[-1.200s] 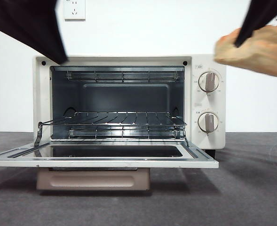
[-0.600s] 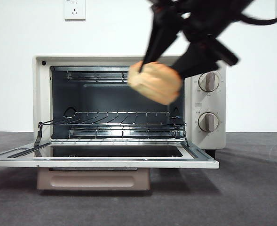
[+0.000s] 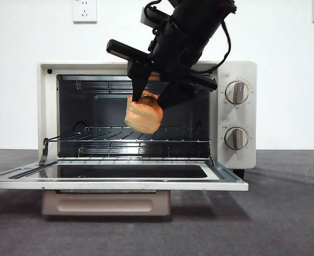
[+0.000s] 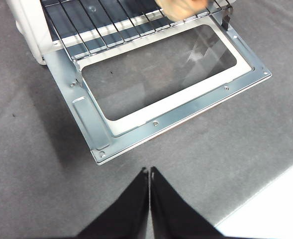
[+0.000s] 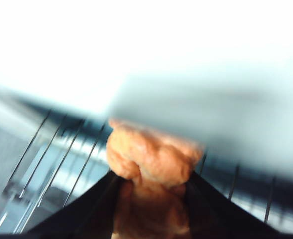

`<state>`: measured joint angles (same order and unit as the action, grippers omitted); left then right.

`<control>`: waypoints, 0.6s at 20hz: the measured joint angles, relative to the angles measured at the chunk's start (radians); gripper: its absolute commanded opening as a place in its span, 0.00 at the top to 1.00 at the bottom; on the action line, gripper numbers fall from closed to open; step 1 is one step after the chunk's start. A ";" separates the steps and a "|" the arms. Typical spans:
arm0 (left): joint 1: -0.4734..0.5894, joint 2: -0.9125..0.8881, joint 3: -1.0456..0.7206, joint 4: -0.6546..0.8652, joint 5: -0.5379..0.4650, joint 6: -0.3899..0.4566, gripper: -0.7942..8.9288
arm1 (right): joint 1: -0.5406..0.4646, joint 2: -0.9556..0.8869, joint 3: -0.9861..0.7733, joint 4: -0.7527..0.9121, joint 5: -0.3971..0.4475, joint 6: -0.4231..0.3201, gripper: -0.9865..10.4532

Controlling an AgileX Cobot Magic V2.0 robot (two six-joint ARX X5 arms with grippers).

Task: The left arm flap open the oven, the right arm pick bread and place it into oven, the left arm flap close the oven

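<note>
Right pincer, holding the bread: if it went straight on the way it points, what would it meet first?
Probably the wire rack inside the oven: the right pincer angles down with the bread just above it. Depth is uncertain.

a white wall socket [image 3: 85,10] above a grey tabletop [image 3: 284,213], white wall [image 3: 284,42] behind.

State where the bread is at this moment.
In the front view the bread hangs in the right pincer, inside the oven mouth, just above the wire rack and near its middle.
</note>
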<state>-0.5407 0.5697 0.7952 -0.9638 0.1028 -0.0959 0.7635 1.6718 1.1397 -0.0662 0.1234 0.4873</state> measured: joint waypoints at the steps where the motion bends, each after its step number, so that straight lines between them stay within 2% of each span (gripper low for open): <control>1: 0.000 0.000 0.000 -0.002 0.000 0.000 0.91 | -0.004 0.009 0.001 0.003 0.012 0.000 0.76; 3: 0.000 0.000 0.000 -0.005 0.000 0.000 0.91 | -0.008 0.026 0.002 0.003 0.038 0.000 0.73; 12: 0.000 0.000 0.000 -0.013 0.000 0.000 0.91 | -0.018 0.040 0.002 0.003 0.059 0.001 0.60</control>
<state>-0.5407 0.5697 0.7952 -0.9771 0.1028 -0.0959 0.7456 1.7119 1.1416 -0.0631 0.1825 0.4881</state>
